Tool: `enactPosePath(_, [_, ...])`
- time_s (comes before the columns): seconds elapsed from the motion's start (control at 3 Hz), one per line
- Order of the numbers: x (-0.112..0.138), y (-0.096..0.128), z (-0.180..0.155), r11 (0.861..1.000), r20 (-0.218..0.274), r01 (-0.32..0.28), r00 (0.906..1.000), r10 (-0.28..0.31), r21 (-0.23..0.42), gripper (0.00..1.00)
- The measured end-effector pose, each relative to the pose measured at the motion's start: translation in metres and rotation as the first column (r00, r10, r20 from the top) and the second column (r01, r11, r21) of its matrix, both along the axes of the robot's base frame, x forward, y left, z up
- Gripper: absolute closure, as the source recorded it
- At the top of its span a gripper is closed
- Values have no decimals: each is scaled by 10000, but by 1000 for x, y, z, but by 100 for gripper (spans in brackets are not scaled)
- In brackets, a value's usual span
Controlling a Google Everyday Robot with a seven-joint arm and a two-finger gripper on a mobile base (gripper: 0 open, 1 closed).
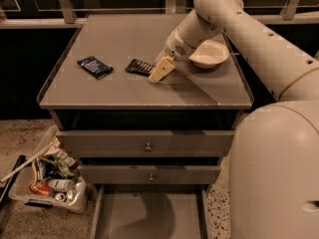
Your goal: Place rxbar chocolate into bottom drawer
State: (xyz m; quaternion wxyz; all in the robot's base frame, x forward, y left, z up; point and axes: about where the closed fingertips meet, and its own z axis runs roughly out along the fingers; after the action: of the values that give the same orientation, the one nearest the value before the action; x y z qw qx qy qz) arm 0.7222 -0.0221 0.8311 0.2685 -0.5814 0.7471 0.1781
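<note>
Camera view: we looked down on one grey cabinet, with the robot on the right side of the picture.
Arm count: we saw one pale arm (pixel 234 21), reaching in from the upper right across the cabinet top (pixel 124 91).
Gripper: one gripper (pixel 160 69) sat low over the middle of the top, its pale tip slanting down to the left. It was at the right end of the bar.
Grip state: we could not tell how far it was open, nor whether it had hold of anything.
Task thing: one rxbar chocolate (pixel 137 65) lay flat on the top, just left of the gripper and not in any drawer.
Other things on top: two. One dark blue packet (pixel 94 66) lay to the left of the bar and apart from it. One white bowl (pixel 209 54) stood right of the gripper, partly behind the arm.
Drawers: three in all. Two knobbed drawers (pixel 99 143) were shut, one above the other, with two knobs (pixel 148 146), one on each.
Bottom drawer: one bottom drawer (pixel 164 218) was pulled out below them, its flat grey floor showing.
Floor: one clear bin (pixel 50 180) of mixed clutter sat left of the cabinet.
Robot body: one large pale robot body (pixel 274 173) filled the lower right.
</note>
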Motion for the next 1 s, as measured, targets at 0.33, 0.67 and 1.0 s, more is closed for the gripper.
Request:
enactPosePath(0.33, [0,0,0,10000,0,0,10000,0,0,65])
enactPosePath(0.67, [0,0,0,10000,-1,-1,10000,1,0,89])
enactPosePath(1.0, [0,0,0,10000,-2,-1,10000,1,0,100])
